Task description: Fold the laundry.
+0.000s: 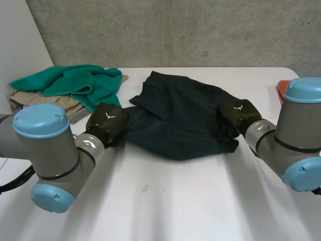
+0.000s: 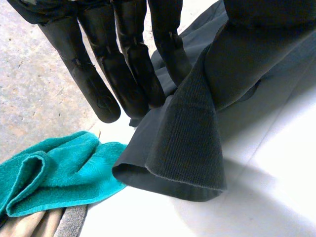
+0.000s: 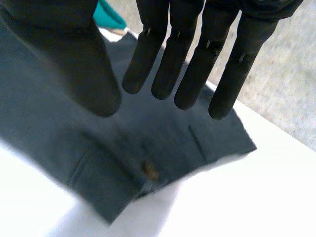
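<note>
**Step in hand: grasping the garment for the first fold.**

1. The shorts [image 1: 180, 118] lie crumpled at the middle of the worktop [image 1: 175, 201], nearer its far edge. No fold is made yet.
2. The left hand [image 1: 107, 123] is at the left edge of the shorts. Its fingers [image 2: 133, 74] are straight. A hem [image 2: 168, 173] rises off the worktop between them and the thumb [image 2: 256, 64], apparently pinched there.
3. The right hand [image 1: 238, 116] is over the right edge of the shorts, by the waistband button [image 3: 150, 170]. Its fingers are straight and spread and grasp nothing.
4. A green towel [image 1: 75, 83] lies on a beige cloth [image 1: 30, 100] at the far-left corner.

**Next move, as judged:** close the right hand on the waistband, then lift both edges evenly and spread the shorts flat.
</note>
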Motion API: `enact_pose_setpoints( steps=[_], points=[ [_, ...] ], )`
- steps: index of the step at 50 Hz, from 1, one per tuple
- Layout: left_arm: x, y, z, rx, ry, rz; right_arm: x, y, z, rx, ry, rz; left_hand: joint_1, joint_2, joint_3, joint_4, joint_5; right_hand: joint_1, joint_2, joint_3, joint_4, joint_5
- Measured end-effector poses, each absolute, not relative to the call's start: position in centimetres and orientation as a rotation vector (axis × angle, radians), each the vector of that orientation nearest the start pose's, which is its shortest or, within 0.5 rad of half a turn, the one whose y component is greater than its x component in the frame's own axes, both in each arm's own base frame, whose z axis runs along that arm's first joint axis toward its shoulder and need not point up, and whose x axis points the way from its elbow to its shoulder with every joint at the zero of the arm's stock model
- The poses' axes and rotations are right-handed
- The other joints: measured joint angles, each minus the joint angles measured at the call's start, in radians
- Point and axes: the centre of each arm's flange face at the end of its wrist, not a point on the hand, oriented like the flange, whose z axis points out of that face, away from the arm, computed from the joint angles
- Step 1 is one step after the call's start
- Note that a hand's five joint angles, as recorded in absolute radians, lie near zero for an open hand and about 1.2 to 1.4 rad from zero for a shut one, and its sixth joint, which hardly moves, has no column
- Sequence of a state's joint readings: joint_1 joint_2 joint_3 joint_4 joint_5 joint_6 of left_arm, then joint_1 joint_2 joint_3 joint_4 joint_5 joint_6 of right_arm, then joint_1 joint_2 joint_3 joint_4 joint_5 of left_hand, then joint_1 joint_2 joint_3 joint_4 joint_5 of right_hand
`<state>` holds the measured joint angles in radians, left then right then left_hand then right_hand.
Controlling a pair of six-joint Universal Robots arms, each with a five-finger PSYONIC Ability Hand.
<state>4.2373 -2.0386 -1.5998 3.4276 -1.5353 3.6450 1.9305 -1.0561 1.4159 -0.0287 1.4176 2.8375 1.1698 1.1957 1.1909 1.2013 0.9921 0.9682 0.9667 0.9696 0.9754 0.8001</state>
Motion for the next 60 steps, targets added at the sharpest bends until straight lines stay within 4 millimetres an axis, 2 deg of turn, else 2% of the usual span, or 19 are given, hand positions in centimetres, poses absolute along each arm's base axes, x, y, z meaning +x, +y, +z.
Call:
enact_pose_setpoints(
  steps=[4,9,13,16,19,21,24,28,34,35,40,43,47,49,53,60],
  points=[
    [-29.0,-26.5,16.5,1.192,2.15,-1.971,26.4,-29.8,17.5,-0.913,2.324,-1.675,0.0,0.0,0.0,0.0,0.0,-0.093,-0.093,-0.096,-0.099,-0.108],
    [-29.2,-26.6,16.7,1.191,2.144,-1.979,25.7,-28.4,16.7,-0.917,2.406,-1.609,0.0,0.0,0.0,0.0,0.0,-0.345,-0.346,-0.351,-0.359,-0.375],
    [-29.3,-26.8,16.9,1.185,2.139,-1.987,25.4,-27.6,15.7,-0.932,2.434,-1.585,0.0,0.0,0.0,0.0,0.0,-0.364,-0.375,-0.375,-0.377,-0.405],
    [-29.4,-27.0,17.1,1.175,2.138,-1.988,25.4,-27.7,14.5,-0.951,2.42,-1.623,0.0,0.0,0.0,0.0,0.0,-0.257,-0.257,-0.26,-0.268,-0.266],
    [-29.4,-27.0,17.2,1.169,2.142,-1.984,25.6,-28.4,13.9,-0.948,2.394,-1.691,0.0,0.0,0.0,0.0,0.0,0.089,0.146,0.132,0.116,0.116],
    [-29.3,-26.9,17.3,1.168,2.145,-1.981,25.7,-28.9,13.7,-0.936,2.373,-1.742,0.0,0.0,0.0,0.0,0.0,0.105,0.208,0.209,0.208,0.193],
    [-29.3,-26.7,17.5,1.174,2.149,-1.973,25.7,-29.3,13.7,-0.924,2.356,-1.781,0.0,0.0,0.0,0.0,0.0,0.105,0.208,0.215,0.219,0.207],
    [-29.1,-25.5,18.2,1.21,2.154,-1.943,25.6,-29.1,15.0,-0.919,2.324,-1.823,0.0,0.0,0.0,0.0,0.0,0.105,0.208,0.215,0.22,0.209],
    [-28.0,-21.8,21.7,1.302,2.171,-1.885,24.9,-26.8,19.6,-1.02,2.282,-1.832,0.0,0.0,0.0,0.001,0.001,0.105,0.208,0.215,0.221,0.209],
    [-27.6,-20.8,22.8,1.326,2.182,-1.877,24.5,-26.3,20.9,-1.058,2.277,-1.826,0.0,0.0,0.0,0.001,0.0,0.105,0.208,0.215,0.221,0.21],
    [-27.0,-19.1,24.5,1.399,2.243,-1.851,24.0,-25.6,23.3,-1.127,2.259,-1.799,0.0,0.0,0.0,0.001,0.0,0.105,0.208,0.218,0.221,0.213],
    [-27.2,-19.6,24.2,1.43,2.292,-1.826,24.3,-26.3,23.9,-1.137,2.243,-1.785,0.0,0.002,0.0,0.001,0.0,0.105,0.208,0.22,0.221,0.213],
    [-27.8,-22.0,22.5,1.418,2.338,-1.771,25.3,-28.0,23.1,-1.118,2.237,-1.771,0.0,0.002,0.0,0.001,0.0,0.105,0.208,0.219,0.221,0.213],
    [-28.2,-24.0,20.9,1.387,2.355,-1.723,26.3,-29.6,21.9,-1.09,2.242,-1.768,0.0,0.002,0.0,0.001,0.0,0.105,0.208,0.22,0.221,0.213],
    [-28.8,-26.7,18.7,1.325,2.346,-1.658,27.7,-31.8,19.5,-1.031,2.256,-1.785,0.0,0.002,0.0,0.001,0.0,0.105,0.208,0.22,0.221,0.218],
    [-30.3,-29.5,16.7,1.252,2.276,-1.635,29.8,-34.4,16.1,-0.943,2.237,-1.868,0.0,0.002,0.0,0.001,0.0,0.105,0.208,0.22,0.221,0.221]
  ],
)
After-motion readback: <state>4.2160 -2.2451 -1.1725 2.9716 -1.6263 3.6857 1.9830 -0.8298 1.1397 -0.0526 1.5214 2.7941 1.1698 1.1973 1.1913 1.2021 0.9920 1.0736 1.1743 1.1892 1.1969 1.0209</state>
